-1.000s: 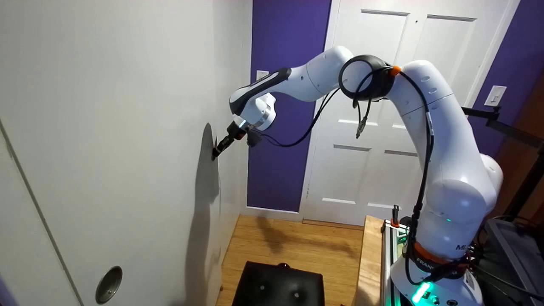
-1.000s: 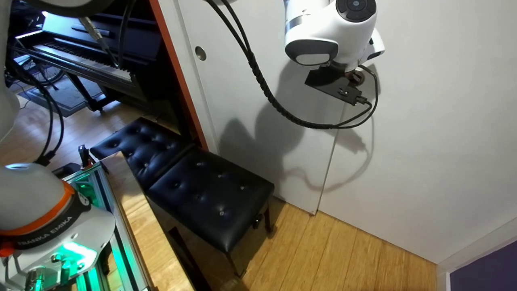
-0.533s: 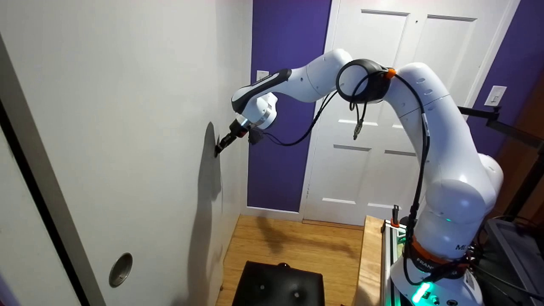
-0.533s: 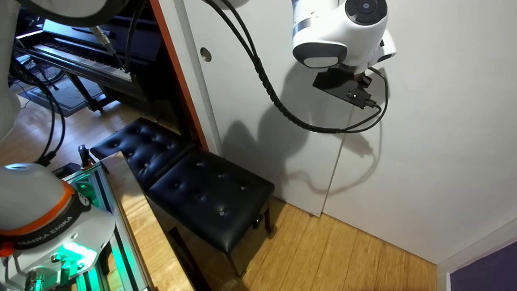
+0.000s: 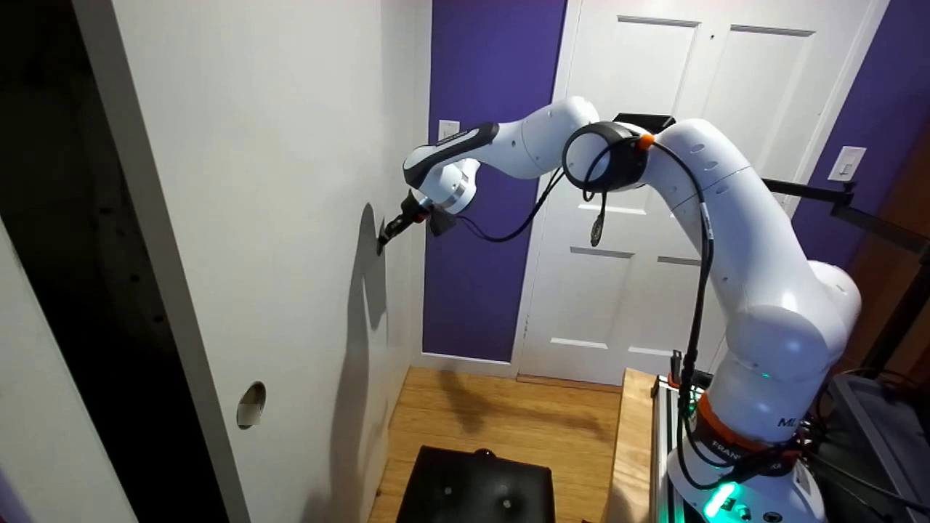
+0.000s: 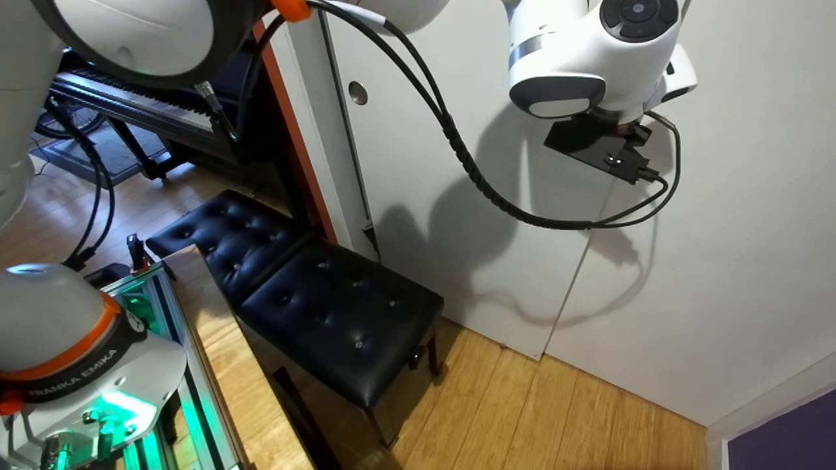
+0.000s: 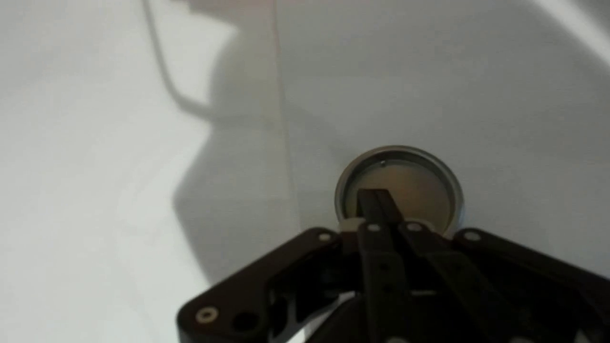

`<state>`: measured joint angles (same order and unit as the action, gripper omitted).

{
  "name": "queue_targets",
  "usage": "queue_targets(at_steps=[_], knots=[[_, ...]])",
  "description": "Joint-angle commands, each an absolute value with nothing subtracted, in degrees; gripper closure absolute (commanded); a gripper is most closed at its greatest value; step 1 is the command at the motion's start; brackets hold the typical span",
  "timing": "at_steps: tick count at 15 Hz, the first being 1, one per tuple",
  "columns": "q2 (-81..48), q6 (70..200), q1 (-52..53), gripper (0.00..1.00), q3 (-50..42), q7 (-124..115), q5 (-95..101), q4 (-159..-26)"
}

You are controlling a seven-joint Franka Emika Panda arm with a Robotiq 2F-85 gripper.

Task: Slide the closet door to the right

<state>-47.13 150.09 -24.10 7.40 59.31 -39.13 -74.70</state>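
Observation:
The closet door [image 5: 290,160] is a tall flat white panel on the left in an exterior view; it also shows in an exterior view [image 6: 418,150]. My gripper [image 5: 381,244] reaches its surface. In the wrist view the gripper [image 7: 374,191] is shut, its fingertips together inside a round metal recessed pull [image 7: 419,186], near the pull's left side. Nothing shows between the fingers. In an exterior view the gripper is mostly hidden behind the wrist camera [image 6: 597,153]. A further round pull [image 5: 251,404] sits near the door's near edge, also seen in an exterior view [image 6: 357,93].
A dark opening [image 5: 87,290] lies beside the door's near edge. A black padded bench [image 5: 476,487] stands close to the door, also in an exterior view [image 6: 339,320]. The robot stands at a wooden table [image 6: 228,365]. A purple wall [image 5: 479,290] and a white raised-panel door [image 5: 603,298] stand behind.
The closet door has slid to the right in both exterior views, with my gripper moving along at its pull. The thin seam at the door's near edge has widened into a broad dark opening.

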Motion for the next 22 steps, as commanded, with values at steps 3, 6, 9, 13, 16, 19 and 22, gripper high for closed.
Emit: queue_targets(at_steps=[3,6,9,13,16,19,22], knots=[[-54.9,148.8,-25.7,1.0,5.3,52.5,-32.0,-57.9],[-58.2,147.0,-27.0,1.0,5.3,47.8,-27.3,-51.6],[-61.8,146.0,-28.0,1.0,5.5,44.2,-23.8,-43.6],[-62.4,142.9,-26.4,1.0,-2.3,31.4,-18.9,-40.6],[-59.6,138.8,-24.7,1.0,-10.1,20.8,-14.5,-42.9],[-56.1,130.2,-22.5,1.0,-13.4,17.0,-12.1,-47.1],[-53.0,123.0,-19.8,1.0,-13.0,17.7,-12.3,-52.2]])
